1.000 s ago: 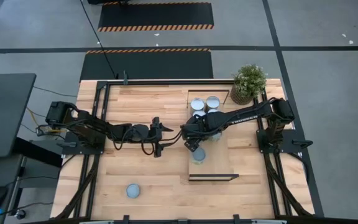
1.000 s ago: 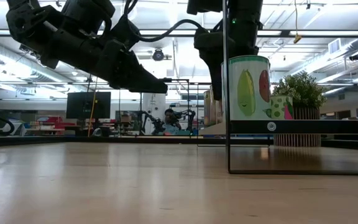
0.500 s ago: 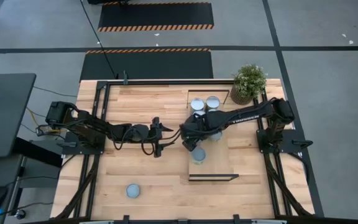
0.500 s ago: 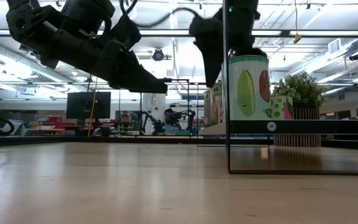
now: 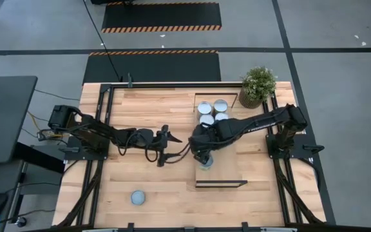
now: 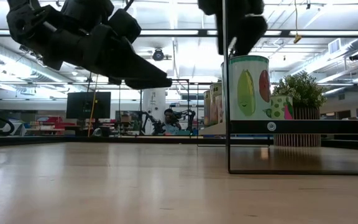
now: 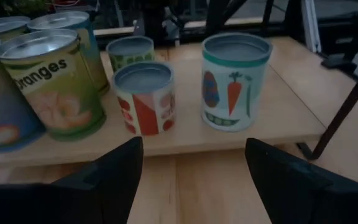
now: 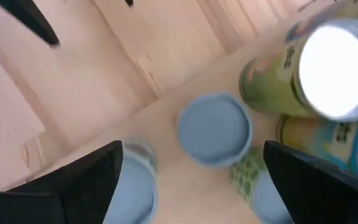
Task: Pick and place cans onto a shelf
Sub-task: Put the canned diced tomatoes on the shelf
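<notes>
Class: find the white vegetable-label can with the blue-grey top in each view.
High view: can on light-wood shelf board, under right gripper.
Low view: right of centre.
Left wrist view: rightmost can.
Right wrist view: blurred, cannot tell.
Shared landmark: the shelf board.

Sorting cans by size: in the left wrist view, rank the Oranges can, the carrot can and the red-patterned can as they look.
1. Oranges can, largest.
2. Carrot can.
3. Red-patterned can, smallest.
All stand at similar nearness to the camera, so this order seems fair.
</notes>
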